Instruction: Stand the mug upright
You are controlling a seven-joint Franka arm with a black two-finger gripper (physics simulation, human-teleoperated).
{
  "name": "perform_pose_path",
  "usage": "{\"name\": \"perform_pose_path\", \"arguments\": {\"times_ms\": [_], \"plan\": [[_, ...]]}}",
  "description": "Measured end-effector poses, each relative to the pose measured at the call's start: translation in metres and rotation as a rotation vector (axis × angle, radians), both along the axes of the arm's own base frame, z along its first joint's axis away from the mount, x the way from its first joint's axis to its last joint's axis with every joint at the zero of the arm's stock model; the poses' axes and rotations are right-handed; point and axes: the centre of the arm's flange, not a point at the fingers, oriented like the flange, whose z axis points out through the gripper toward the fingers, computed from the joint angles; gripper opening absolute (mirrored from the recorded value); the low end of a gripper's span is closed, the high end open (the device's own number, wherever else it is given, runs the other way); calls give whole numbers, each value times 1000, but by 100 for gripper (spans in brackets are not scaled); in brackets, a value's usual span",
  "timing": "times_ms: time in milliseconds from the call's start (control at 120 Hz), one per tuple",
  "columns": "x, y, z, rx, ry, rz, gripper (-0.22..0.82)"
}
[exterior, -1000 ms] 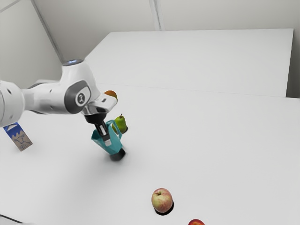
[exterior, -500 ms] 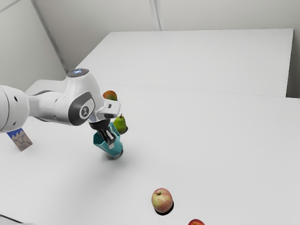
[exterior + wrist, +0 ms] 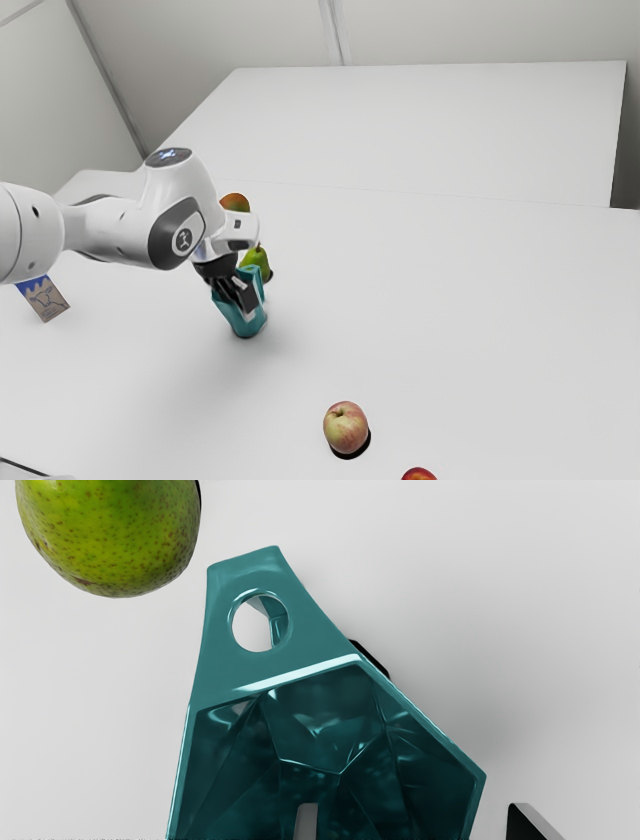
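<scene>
Hand (image 3: 247, 304): released, fingers apart, one inside the mug (image 3: 325, 730)
Mug: there, mouth up!
Pear (image 3: 256, 261): near, far side

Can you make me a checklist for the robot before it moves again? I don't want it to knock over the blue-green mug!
1. Mug has its opening facing up: ok, the wrist view looks down into it.
2. Mug's bottom sits flat on the table: ok.
3. End effector is open: ok, its fingers stand wide apart.
4. Both fingers are out of the mug: not ok, one reaches in and the other is outside.
5. Pear isn't touching the mug: ok, there's a gap by the handle.
6. Pale red-and-yellow apple is away from the mug: ok.
</scene>
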Motion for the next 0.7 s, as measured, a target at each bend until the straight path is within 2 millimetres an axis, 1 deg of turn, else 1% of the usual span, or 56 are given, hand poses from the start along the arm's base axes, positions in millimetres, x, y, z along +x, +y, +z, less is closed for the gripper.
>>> {"name": "perform_pose_path", "arguments": {"times_ms": [58, 133, 267, 367, 442, 500, 567, 642, 700], "plan": [[1, -1, 5, 6, -10, 5, 41], [2, -3, 18, 19, -30, 13, 46], [9, -8, 53, 38, -63, 24, 53], [24, -12, 91, 25, -73, 32, 56], [36, -20, 127, 14, -92, 28, 57], [45, -21, 152, -1, -103, 36, 58], [52, -19, 182, -18, -113, 52, 59], [65, -18, 223, -58, -122, 58, 59], [70, -11, 243, -72, -111, 75, 59]]}}
